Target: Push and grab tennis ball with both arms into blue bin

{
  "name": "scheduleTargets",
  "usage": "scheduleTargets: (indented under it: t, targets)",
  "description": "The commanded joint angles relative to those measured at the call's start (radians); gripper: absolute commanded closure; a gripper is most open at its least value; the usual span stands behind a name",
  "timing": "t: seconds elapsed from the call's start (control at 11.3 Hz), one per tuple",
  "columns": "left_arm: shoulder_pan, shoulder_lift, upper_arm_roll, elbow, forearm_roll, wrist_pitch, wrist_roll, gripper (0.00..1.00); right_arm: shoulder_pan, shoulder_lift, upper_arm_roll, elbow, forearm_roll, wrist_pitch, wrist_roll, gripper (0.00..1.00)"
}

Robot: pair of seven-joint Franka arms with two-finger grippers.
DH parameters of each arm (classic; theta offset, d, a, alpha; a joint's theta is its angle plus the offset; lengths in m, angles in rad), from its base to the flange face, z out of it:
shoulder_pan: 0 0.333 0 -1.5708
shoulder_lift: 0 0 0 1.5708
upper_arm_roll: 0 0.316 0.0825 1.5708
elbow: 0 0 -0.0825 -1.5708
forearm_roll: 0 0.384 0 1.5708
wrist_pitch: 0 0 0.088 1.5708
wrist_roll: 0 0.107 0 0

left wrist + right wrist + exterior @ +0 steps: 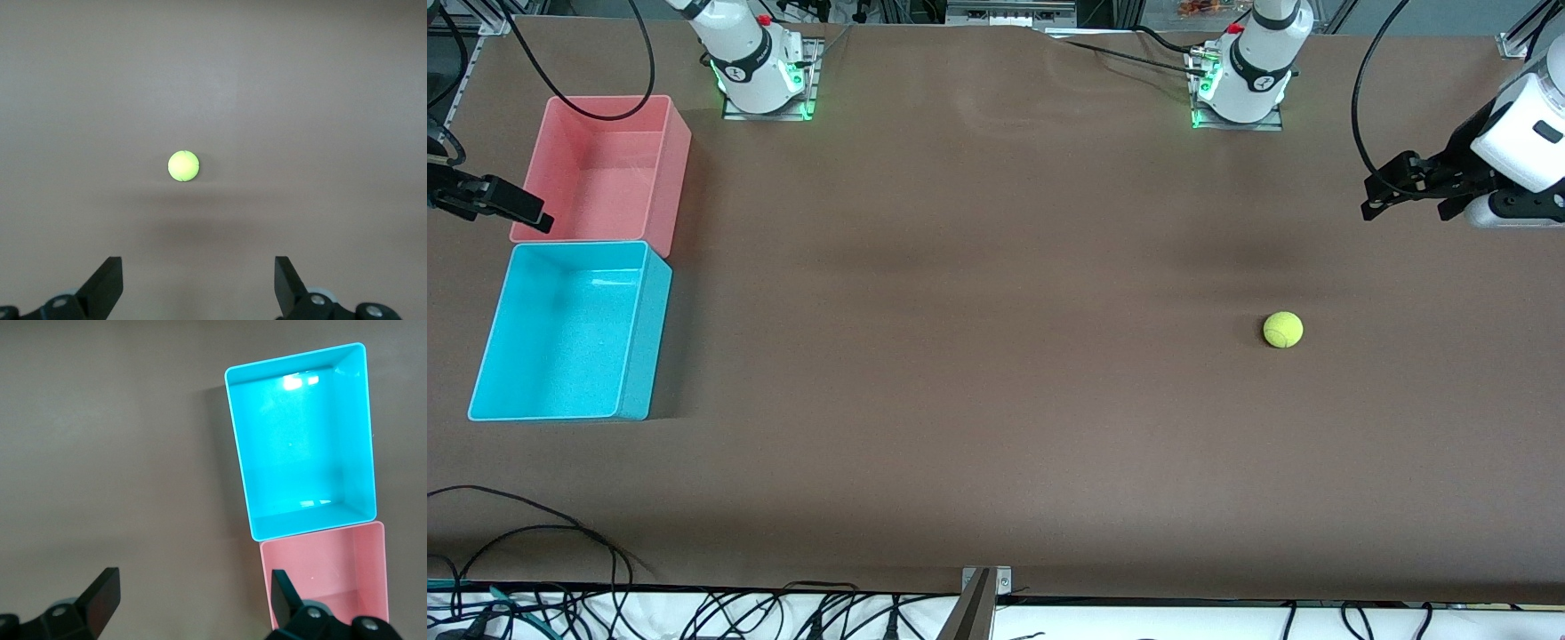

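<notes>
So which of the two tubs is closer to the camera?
The blue bin. It sits lower in the front view than the pink tub, which touches it on the side toward the robot bases.

Brown table (978, 356), cables (534, 542) along edge

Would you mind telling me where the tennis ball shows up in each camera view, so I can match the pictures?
Front view: the tennis ball lies alone on the brown table, toward the left arm's end.
Left wrist view: the ball sits near the middle of the picture, on the table ahead of the open left tool.
Right wrist view: not in it.
Shared landmark: the brown tabletop; the ball shows in two views only.
</notes>
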Motion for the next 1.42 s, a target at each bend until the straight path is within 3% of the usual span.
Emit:
scheduleTargets:
  t: [0.0, 1.33]
  targets:
    - [0.02, 0.01, -0.004, 0.016, 0.03, -0.014, -0.007, 0.0, 0.003, -0.005, 0.006, -0.005, -0.016, 0.0, 0.013, 0.0]
    - [0.023, 0.008, -0.005, 0.018, 0.028, -0.014, -0.01, 0.0, 0.004, 0.009, 0.011, -0.005, -0.016, 0.025, 0.013, 0.0]
